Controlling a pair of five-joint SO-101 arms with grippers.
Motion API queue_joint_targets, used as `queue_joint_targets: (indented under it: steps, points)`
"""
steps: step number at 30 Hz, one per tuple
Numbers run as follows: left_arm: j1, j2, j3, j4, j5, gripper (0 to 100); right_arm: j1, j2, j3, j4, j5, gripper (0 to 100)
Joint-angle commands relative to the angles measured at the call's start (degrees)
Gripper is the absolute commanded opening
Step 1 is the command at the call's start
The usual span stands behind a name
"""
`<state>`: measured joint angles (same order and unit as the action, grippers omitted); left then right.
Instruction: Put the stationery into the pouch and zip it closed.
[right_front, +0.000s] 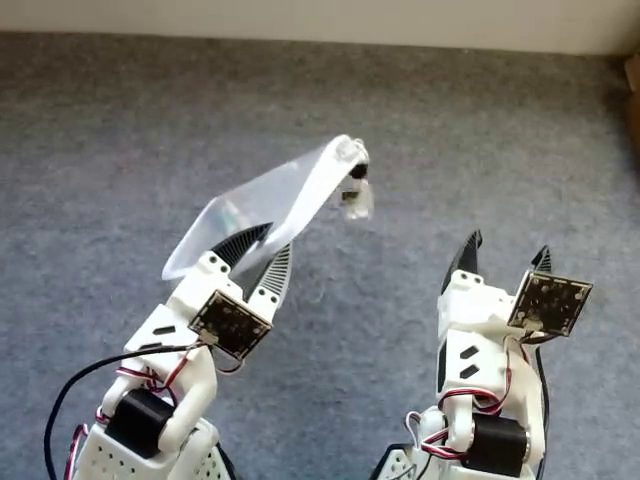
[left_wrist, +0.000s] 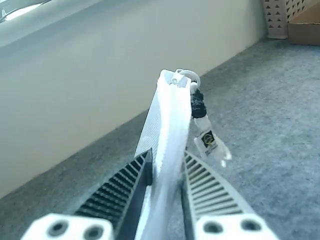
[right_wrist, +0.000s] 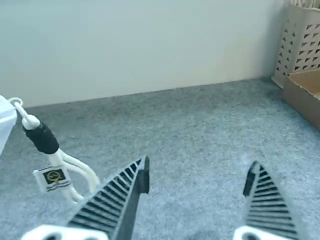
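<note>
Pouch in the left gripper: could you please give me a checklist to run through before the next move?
1. The left gripper clamps the pouch: ok.
2. The pouch is raised off the table: ok.
3. The right gripper is open and empty: ok.
4. The tag on the zip hangs free, apart from both grippers: ok.
5. The zip is fully closed: cannot tell.
6. The stationery is inside the pouch: cannot tell.
</note>
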<state>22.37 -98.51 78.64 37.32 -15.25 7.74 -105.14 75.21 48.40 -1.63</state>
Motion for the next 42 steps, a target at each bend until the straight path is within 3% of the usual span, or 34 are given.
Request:
queue_joint_targets:
  steps: [1,5,23,28,34,42]
  points:
    - [1.1,-1.1,-5.6,0.3,2.4,12,-0.5,0.0,-3.0,0.4,-0.4,28.9]
    - [1.0,-1.1,-7.6,2.7,8.1,20,-0.5,0.0,-3.3,0.5,-0.4,28.9]
    - [0.9,-1.2,-25.2,22.2,8.4,20,-0.5,0.0,-14.0,8.2,-0.3,28.8]
    - [-5.5,-1.2,-26.9,23.2,8.0,14,-0.5,0.0,-14.5,14.0,-0.2,18.7]
    - [-13.0,-1.2,-25.0,23.6,8.0,0,-0.5,0.0,-14.0,14.7,5.9,3.2]
    - [-19.7,-1.2,-21.7,26.2,8.2,1,-0.6,0.0,-14.3,22.0,5.8,0.5]
